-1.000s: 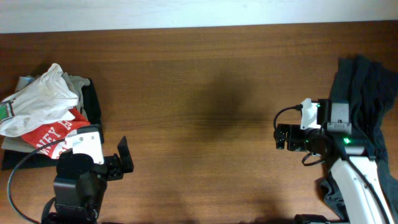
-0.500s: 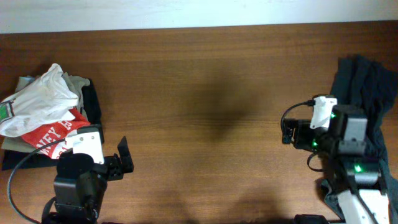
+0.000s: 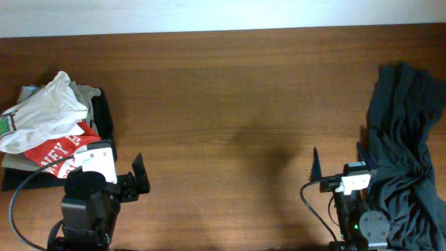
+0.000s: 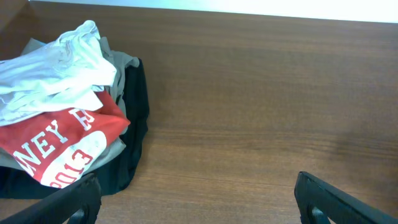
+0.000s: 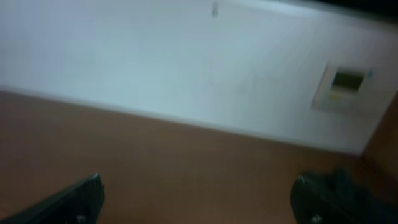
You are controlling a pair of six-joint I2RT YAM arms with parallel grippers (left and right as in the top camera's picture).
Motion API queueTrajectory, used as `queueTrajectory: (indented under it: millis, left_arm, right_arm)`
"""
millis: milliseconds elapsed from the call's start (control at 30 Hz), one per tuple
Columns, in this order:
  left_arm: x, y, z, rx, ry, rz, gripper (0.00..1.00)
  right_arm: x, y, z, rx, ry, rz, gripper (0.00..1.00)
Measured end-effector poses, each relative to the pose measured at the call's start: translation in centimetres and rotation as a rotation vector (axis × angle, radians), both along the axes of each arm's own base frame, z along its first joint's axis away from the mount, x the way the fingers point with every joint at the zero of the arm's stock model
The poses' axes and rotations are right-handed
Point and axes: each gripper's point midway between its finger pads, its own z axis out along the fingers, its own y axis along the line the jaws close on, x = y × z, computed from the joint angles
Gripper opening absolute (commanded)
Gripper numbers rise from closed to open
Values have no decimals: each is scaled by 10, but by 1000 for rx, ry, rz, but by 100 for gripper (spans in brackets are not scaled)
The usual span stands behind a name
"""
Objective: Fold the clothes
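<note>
A pile of clothes [image 3: 49, 122] lies at the table's left edge: a white garment on top, a red one with white letters, dark ones beneath. It also shows in the left wrist view [image 4: 59, 134]. A dark grey garment [image 3: 404, 150] lies crumpled at the right edge. My left gripper [image 3: 139, 183] is open and empty, just right of the pile; its fingers frame bare table in the left wrist view [image 4: 199, 202]. My right gripper [image 3: 315, 167] is open and empty near the front edge, left of the dark garment. Its wrist view [image 5: 199, 199] is blurred, showing table and wall.
The brown wooden table [image 3: 230, 90] spans the view. A white wall [image 5: 186, 68] stands beyond its far edge, with a small plate [image 5: 345, 84] on it.
My right arm has raised its gripper a little and tilted it up to point level. The dark garment now lies uncovered. The left arm has not moved.
</note>
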Motion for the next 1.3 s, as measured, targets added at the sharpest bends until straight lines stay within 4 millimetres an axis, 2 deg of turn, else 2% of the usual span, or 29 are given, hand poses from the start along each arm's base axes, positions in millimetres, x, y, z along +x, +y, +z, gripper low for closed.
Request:
queueTrajectory:
  millis: [33, 67, 700, 800, 867, 900, 1033, 1100, 1200, 1233, 1267, 1300]
  left_arm:
    - [0, 0, 0, 0, 2, 0, 99]
    - [0, 0, 0, 0, 2, 0, 99]
    - [0, 0, -1, 0, 3, 0, 99]
    - [-10, 2, -3, -5, -36, 0, 99]
    - [-26, 4, -33, -13, -77, -1, 99]
    - [-26, 4, -45, -21, -124, -1, 99]
    - [2, 13, -55, -52, -449, 57, 99]
    - [17, 12, -42, -11, -655, 34, 99]
    - [22, 2, -66, 117, -609, -63, 99]
    - [22, -4, -85, 137, -532, -107, 99]
    - [22, -8, -94, 142, -499, -141, 99]
    - [22, -11, -94, 145, -500, -161, 99]
  right_arm:
    - [0, -2, -24, -10, 93, -13, 99]
    - [0, -4, -34, -10, 132, -22, 99]
    - [0, -6, -34, -10, 131, -32, 99]
    - [0, -6, -34, -10, 131, -33, 99]
    - [0, -6, -34, -10, 128, -36, 98]
    - [0, -6, -34, -10, 129, -36, 99]
    - [0, -6, -33, -10, 127, -36, 99]
    - [0, -6, -33, -10, 127, -36, 99]
    - [0, -6, -33, -10, 127, -36, 99]
    - [0, -6, -33, -10, 127, -36, 99]
    - [0, -6, -33, -10, 127, -36, 99]
    - [0, -6, -33, -10, 127, -36, 99]
